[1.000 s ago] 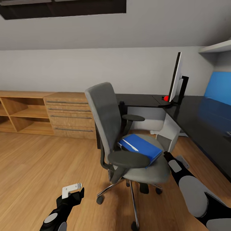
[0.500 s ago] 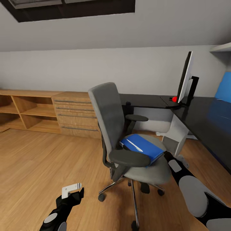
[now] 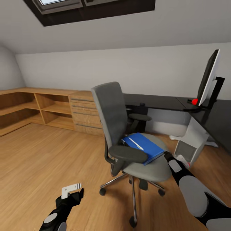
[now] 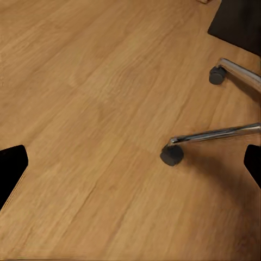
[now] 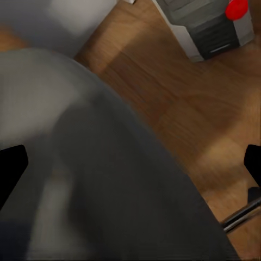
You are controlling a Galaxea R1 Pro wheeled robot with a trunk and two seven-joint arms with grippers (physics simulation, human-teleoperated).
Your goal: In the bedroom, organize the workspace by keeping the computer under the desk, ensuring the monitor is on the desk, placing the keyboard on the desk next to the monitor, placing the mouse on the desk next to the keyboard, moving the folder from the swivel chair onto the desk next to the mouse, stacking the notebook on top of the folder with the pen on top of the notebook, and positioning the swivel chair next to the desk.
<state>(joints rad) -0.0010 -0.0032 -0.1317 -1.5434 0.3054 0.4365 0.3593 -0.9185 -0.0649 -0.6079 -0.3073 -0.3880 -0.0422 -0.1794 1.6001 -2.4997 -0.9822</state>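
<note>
The grey swivel chair point(image 3: 110, 110) stands on the wood floor mid-room, apart from the black desk point(image 3: 160, 102). On its seat lies the blue folder point(image 3: 142, 148) with the white pen point(image 3: 136, 143) across it. The monitor point(image 3: 208, 78) stands on the desk at the right. Below it, the silver computer point(image 3: 192, 144) sits on the floor. My left gripper point(image 3: 72, 190) hangs open low over the floor, near a chair castor point(image 4: 172, 155). My right gripper point(image 3: 167, 156) is open at the seat's right edge, facing the seat point(image 5: 81, 163) and the computer point(image 5: 209, 27). Keyboard, mouse and notebook are out of view.
A light-wood chest of drawers point(image 3: 85, 112) and open shelving point(image 3: 48, 109) line the back-left wall. The chair's chrome legs point(image 4: 217, 133) spread over the floor beside my left arm. A skylight point(image 3: 86, 8) is set in the sloped ceiling.
The whole view has swung left, so the camera moved: monitor and desk sit further right in the picture and more shelving shows. Both arms keep their pose.
</note>
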